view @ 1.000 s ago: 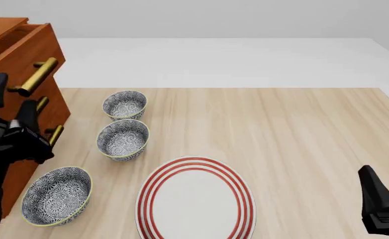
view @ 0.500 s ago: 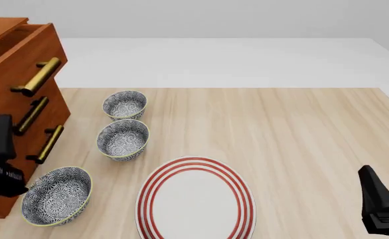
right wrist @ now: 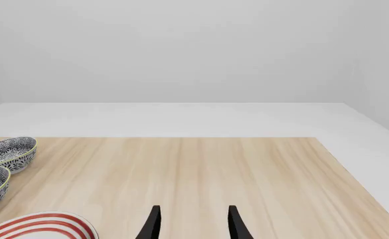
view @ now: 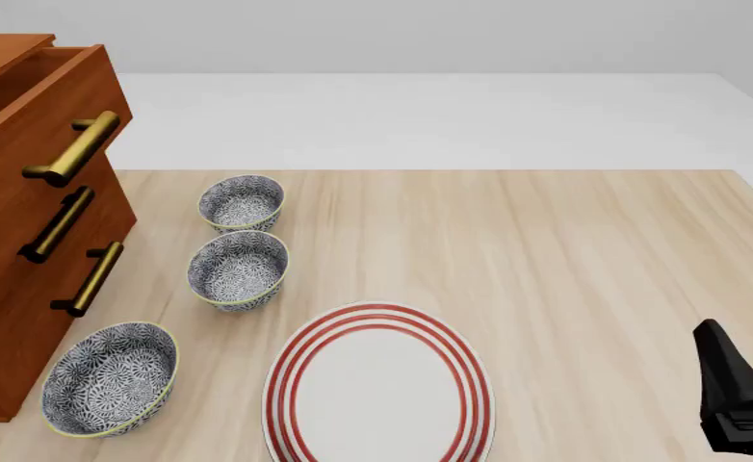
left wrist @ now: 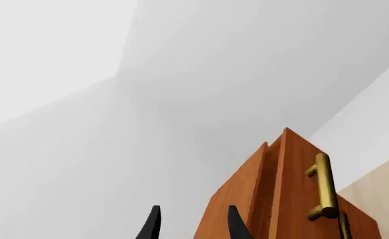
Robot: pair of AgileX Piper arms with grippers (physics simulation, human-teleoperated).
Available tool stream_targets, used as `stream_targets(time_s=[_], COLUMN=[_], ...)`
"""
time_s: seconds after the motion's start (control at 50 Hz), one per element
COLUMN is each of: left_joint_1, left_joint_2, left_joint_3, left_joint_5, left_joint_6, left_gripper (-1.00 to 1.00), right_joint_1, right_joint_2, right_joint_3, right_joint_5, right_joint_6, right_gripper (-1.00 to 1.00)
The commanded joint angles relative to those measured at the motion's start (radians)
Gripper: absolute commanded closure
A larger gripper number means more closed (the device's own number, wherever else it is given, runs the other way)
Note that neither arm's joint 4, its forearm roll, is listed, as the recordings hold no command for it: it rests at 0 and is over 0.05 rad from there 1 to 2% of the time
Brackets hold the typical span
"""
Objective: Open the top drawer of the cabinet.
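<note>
The left gripper [left wrist: 192, 226] shows only in its own wrist view, where its two dark fingertips stand apart with nothing between them, pointed up past the cabinet toward the grey wall; it is out of the front view. The right gripper [right wrist: 192, 226] is likewise parted and empty, low over the table [view: 583, 250] near its right front corner, well apart from everything else. The cabinet [view: 17, 318], the largest thing here, stands at the table's left edge, reddish-brown, with three brass bar handles down its front. Its top drawer [view: 42, 106] juts forward of the two fronts below, with a dark gap open along its upper edge, so it sits pulled part-way out; neither gripper touches its handle [view: 75, 149]. On the table, a white plate [view: 379, 390] with red rings lies at the near edge, centre-left. Three patterned bowls [view: 238, 269] sit in a loose line between plate and cabinet, the nearest [view: 110, 378] just beside the cabinet's base.
</note>
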Motion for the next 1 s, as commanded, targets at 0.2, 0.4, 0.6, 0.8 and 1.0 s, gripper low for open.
stream_targets(time_s=[0.2,0.4,0.6,0.8,1.0], left_joint_1=[0.12,0.149,0.126,0.131,0.107], left_joint_2=[0.226,0.276,0.337,0.363,0.402], left_joint_3=[-0.326,-0.492,-0.599,-0.646,-0.662], left_joint_5=[0.273,0.52,0.706,0.799,0.846], left_joint_6=[-0.389,-0.582,-0.688,-0.733,-0.772], left_gripper=[-1.0,-1.0,-1.0,-1.0,-1.0], right_joint_1=[0.0,0.0,0.0,0.0,0.0], right_joint_2=[0.0,0.0,0.0,0.0,0.0], right_joint_3=[0.0,0.0,0.0,0.0,0.0], right_joint_5=[0.0,0.0,0.0,0.0,0.0], right_joint_6=[0.0,0.0,0.0,0.0,0.0], right_gripper=[-1.0,-1.0,-1.0,-1.0,-1.0])
